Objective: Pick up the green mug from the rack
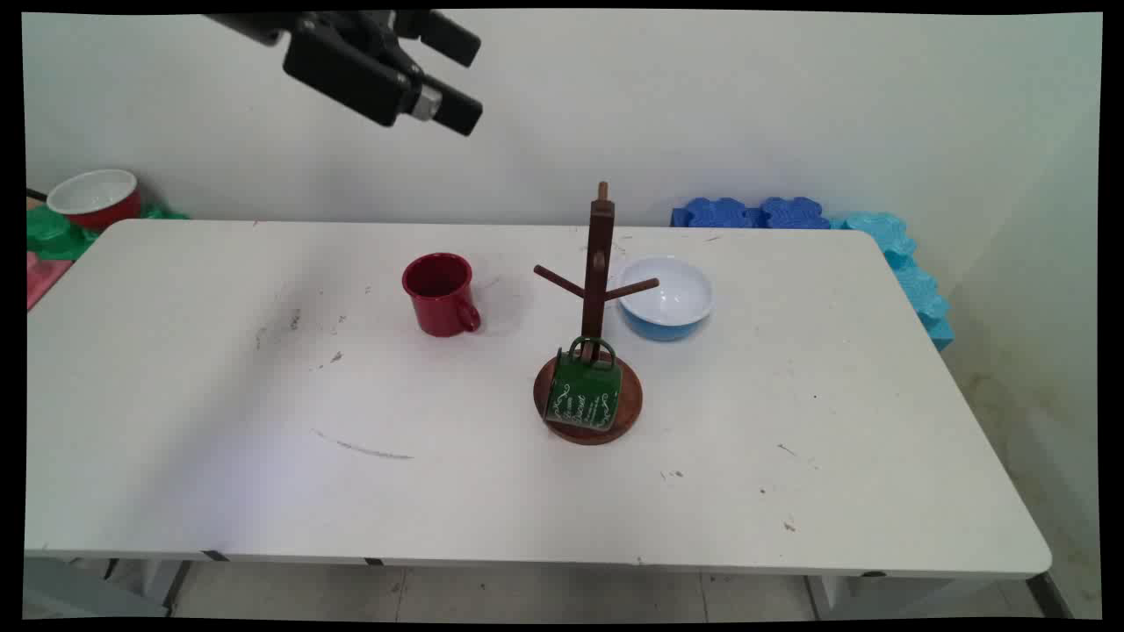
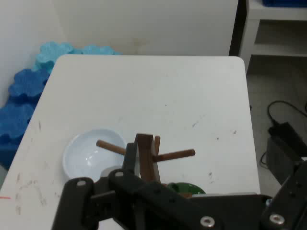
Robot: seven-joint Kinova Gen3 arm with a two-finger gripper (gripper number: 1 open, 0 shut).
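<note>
A: Starting with the hand (image 1: pixel 474 83): parked high in the upper left of the frame, well above the counter (image 1: pixel 219 395). Fingers spread apart, gripping nothing, touching nothing.

B: Agreed. Nearest to anything?

A: Hard to call from up there. Angled down and right, toward the wooden mug tree (image 1: pixel 599 263) at centre frame. Seen from the wrist, looks down at a slant over the tree's post and pegs.

B: And on the tree?

A: Only the green mug (image 1: pixel 583 395), low down, just below centre. Tilted, mouth toward the lower left, handle up against the post, body resting on the round base. Probably caught by the handle on a low peg and leaning under its own weight, though impossible to say whether truly hooked or just propped.

B: Upper pegs?

A: Bare. Sticking out left and right, slanted upward, likely to stop a handle from sliding off.

B: Around it?

A: To the left of the tree, the red mug (image 1: pixel 439 294), upright, handle turned to the lower right, well apart from the post. Just behind and right of the tree, the blue bowl (image 1: pixel 667 298), white inside, upright, near the base but not touching.

B: Beyond the counter?

A: Blue foam blocks (image 1: pixel 755 213) along the wall at upper right, and a red bowl (image 1: pixel 92 195) at the far left edge.
</note>
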